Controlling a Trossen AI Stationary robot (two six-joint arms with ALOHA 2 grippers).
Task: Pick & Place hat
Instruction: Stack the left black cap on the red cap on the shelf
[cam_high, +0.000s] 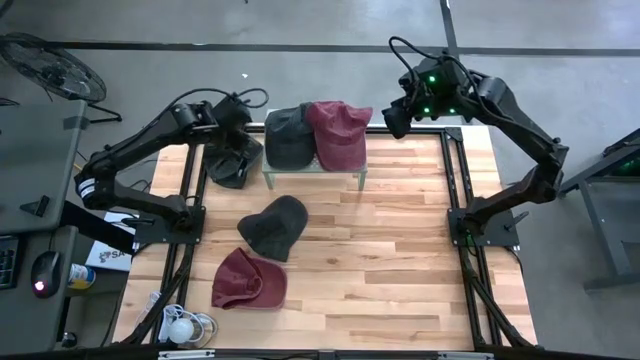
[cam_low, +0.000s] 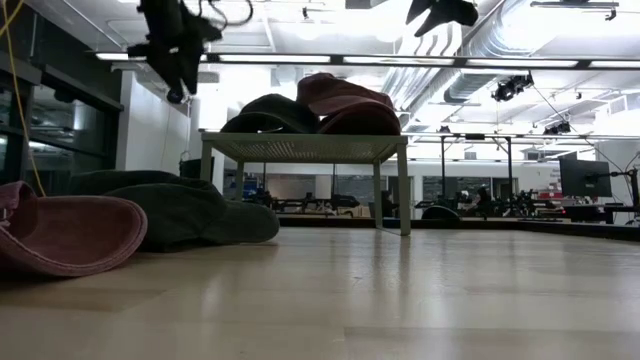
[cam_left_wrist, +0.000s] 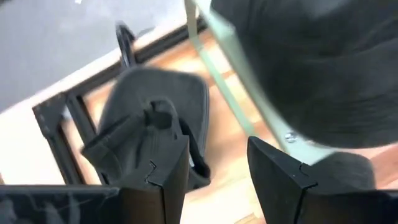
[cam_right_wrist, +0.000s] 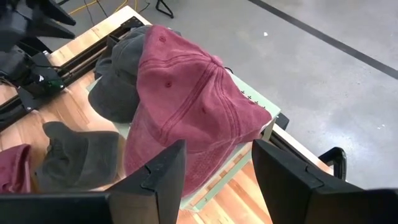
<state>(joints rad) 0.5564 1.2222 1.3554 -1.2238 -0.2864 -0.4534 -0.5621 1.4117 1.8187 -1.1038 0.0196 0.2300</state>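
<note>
Landmark: the small green stand (cam_high: 315, 172) at the far middle of the wooden table (cam_high: 400, 260).
Red cap, near: a dark red cap (cam_high: 249, 281) lay on the table well in front of the stand, closest to the near edge.
Grey cap, middle: a dark grey cap (cam_high: 273, 226) lay between that red cap and the stand, apart from both.
Caps on the stand: a grey cap (cam_high: 288, 135) and a red cap (cam_high: 339, 134) sat on top side by side, the red one partly over the grey one.
Left gripper: the left gripper (cam_high: 238, 150) hung just beside the stand's left end, above one more grey cap (cam_high: 232, 166) on the table; its fingers (cam_left_wrist: 163, 177) stood apart and held nothing.
Right gripper: the right gripper (cam_high: 396, 118) hovered just past the stand's right end, near the red cap; its fingers (cam_right_wrist: 163, 174) stood apart and were empty.
</note>
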